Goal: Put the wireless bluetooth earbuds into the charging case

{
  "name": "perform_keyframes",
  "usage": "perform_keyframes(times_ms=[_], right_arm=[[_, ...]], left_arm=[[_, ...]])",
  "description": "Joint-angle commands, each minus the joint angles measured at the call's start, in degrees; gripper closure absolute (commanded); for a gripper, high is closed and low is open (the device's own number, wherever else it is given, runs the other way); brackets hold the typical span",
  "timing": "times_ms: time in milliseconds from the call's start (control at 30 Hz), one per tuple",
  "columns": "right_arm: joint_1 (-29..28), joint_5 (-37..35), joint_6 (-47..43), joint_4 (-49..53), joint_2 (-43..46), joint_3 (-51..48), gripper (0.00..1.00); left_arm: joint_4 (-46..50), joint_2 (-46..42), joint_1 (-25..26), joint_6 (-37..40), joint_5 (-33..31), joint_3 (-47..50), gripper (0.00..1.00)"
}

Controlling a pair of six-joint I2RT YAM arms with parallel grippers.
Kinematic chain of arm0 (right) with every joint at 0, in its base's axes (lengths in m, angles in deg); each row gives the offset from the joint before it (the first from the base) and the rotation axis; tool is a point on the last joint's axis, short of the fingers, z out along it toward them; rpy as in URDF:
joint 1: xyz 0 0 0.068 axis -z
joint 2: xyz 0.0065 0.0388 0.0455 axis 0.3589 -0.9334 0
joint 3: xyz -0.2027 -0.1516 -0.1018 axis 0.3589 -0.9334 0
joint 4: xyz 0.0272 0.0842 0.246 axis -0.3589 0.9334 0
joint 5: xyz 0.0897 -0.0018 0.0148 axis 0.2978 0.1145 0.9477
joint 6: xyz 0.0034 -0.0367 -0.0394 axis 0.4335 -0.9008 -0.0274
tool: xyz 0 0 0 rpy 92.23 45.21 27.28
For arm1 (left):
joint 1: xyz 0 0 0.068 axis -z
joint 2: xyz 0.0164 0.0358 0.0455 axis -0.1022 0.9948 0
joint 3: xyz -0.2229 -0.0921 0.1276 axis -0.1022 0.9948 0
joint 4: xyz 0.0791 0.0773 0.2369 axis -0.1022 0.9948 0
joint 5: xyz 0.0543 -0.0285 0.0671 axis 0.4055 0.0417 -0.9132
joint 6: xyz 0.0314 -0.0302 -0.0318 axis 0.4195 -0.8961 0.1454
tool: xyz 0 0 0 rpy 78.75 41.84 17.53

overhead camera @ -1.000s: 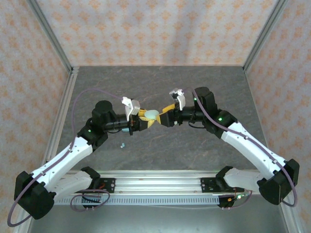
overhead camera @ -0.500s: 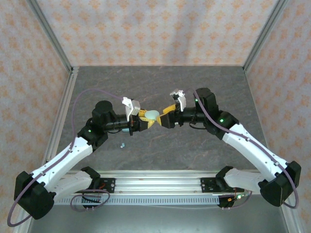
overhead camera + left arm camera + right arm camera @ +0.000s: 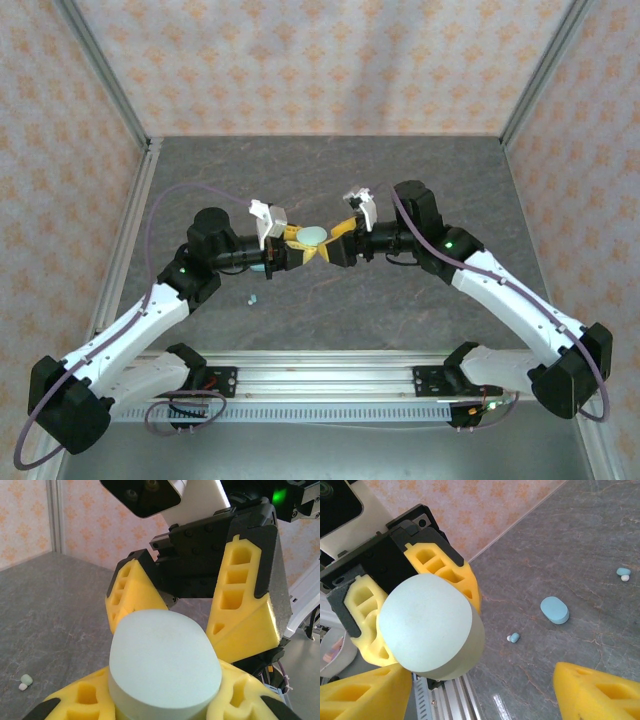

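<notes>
My left gripper is shut on a pale mint oval charging case, held up above the table. The case sits between my left fingers. My right gripper faces it, open, with its yellow fingers standing either side of the case's far end. In the right wrist view the case sits near the left one of my right fingers, and the other finger is far off it. Light blue earbuds lie on the table, as does a mint earbud.
A light blue oval case lies shut on the grey table, between the two blue earbuds. A small earbud lies by my left forearm. The aluminium rail runs along the near edge, and walls stand on three sides.
My right arm has hardly moved, but its open fingers have parted slightly wider. My left gripper has kept still with the case in it.
</notes>
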Motion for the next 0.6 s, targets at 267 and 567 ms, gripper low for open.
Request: perform_keyframes(times_ms=[267,567], right_arm=[[-0.11,-3.55,0.00,-0.03,-0.93,5.15,0.28],[0.68,-5.03,1.40,1.22,-2.80,6.81,0.29]], left_arm=[[0.16,-0.86,0.29,1.25,2.33,-0.81,0.86],[1.06,-0.94,0.56,2.76,3.39,-0.73,0.87]])
